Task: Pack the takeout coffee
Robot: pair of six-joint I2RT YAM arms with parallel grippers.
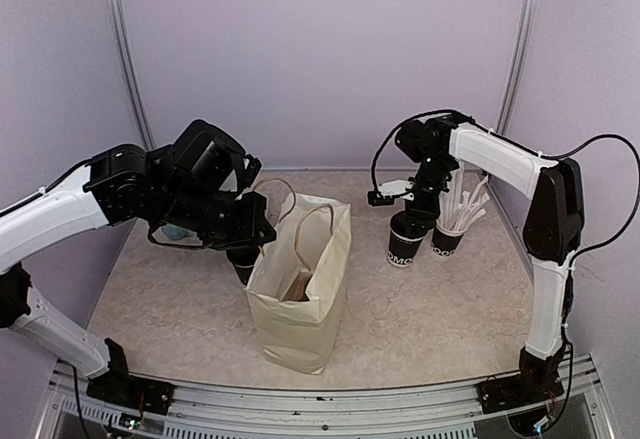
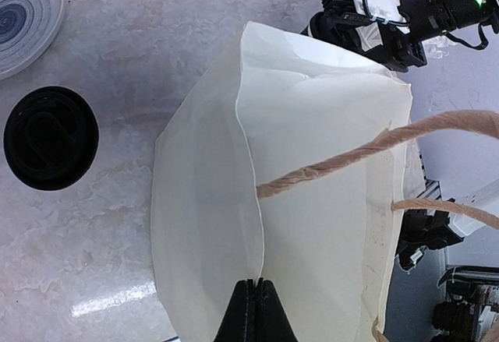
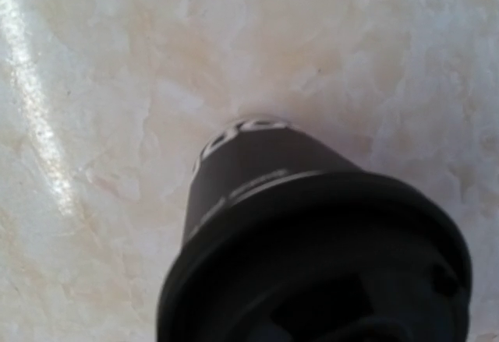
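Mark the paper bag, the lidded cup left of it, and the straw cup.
paper bag (image 1: 296,324): top view, front panel.
lidded cup (image 2: 51,137): left wrist view, lid top.
straw cup (image 1: 446,242): top view, side wall.

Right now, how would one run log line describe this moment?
left fingers: shut on paper bag rim | right fingers: at lidded cup, grip unclear | second lidded cup: on table beside bag

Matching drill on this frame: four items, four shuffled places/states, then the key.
1 paper bag
2 cup of straws
3 blue cup
4 left pincer

A shut on the bag's rim
B upright, mouth open
C just right of a lidded cup
D farthest left of all cups

Pairs: 1-B, 2-C, 3-D, 4-A
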